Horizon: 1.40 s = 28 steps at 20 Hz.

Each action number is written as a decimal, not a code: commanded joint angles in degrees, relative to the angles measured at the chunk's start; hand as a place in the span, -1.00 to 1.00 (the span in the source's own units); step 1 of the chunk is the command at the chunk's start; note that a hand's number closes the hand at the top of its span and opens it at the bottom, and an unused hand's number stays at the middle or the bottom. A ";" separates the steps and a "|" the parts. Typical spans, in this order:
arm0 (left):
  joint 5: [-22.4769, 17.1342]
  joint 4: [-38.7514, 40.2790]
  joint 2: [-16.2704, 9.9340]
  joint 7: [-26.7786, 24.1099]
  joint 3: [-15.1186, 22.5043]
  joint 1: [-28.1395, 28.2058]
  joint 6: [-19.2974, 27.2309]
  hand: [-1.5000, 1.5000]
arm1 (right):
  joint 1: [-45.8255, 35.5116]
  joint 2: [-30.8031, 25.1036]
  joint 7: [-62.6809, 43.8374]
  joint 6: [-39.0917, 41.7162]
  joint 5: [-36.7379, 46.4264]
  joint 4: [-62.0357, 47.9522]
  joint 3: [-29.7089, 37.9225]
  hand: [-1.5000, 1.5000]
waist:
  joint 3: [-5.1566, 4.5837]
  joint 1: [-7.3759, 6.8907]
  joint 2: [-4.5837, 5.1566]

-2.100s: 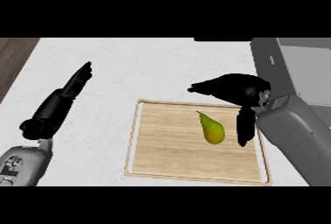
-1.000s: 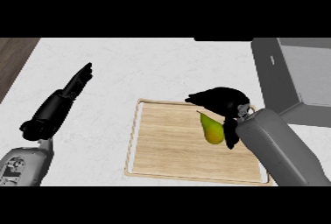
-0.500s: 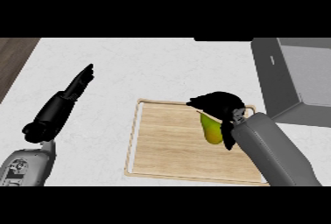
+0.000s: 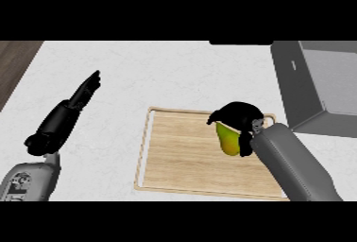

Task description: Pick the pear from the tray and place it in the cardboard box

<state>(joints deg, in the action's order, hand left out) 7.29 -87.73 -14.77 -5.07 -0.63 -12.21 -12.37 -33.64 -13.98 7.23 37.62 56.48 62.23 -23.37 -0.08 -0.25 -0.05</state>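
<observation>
Two hands showed above the white bench [image 4: 160, 75]: left hand [image 4: 82, 92] with straight fingers at the left; right hand [image 4: 237, 116] curled around the pear [image 4: 226, 138] over the wooden tray [image 4: 174, 156]; grey cardboard box [image 4: 307, 94] at right. No writing was legible.

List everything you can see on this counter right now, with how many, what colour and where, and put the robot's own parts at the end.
counter: one, white speckled, fills most of the view
strip beside the counter: one, brown, upper left corner
tray: one, light wood, centre of the counter
pear: one, yellow-green, on the tray's right part, top hidden by the right robot hand
box: one, grey, open top, upper right, beside the tray
left robot hand: one, black, fingers straight, over the counter left of the tray
right robot hand: one, black, curled over the pear's top
forearms: two, grey, entering from the lower edge
</observation>
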 commanded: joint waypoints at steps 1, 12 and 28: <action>1.20 1.50 1.14 -0.41 0.09 -0.64 0.90 0.00 | 2.69 0.04 7.26 -3.98 1.50 0.04 -2.90 1.00 | 0.09 0.09 0.12; -0.04 -3.12 1.32 2.77 -0.96 0.64 -1.22 0.00 | 0.65 3.60 12.40 -17.28 5.81 -0.79 0.75 1.00 | 0.09 0.07 0.02; 1.44 -1.62 1.58 3.43 -1.38 -0.25 0.12 0.00 | 29.18 -28.48 55.08 -29.10 -19.14 36.29 17.70 1.00 | 0.07 2.15 -0.30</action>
<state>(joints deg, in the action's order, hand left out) 8.02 -89.54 -13.90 -3.09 -2.63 -10.73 -12.79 -8.64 -38.27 56.47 6.55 44.65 91.74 -12.10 0.01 2.22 -0.43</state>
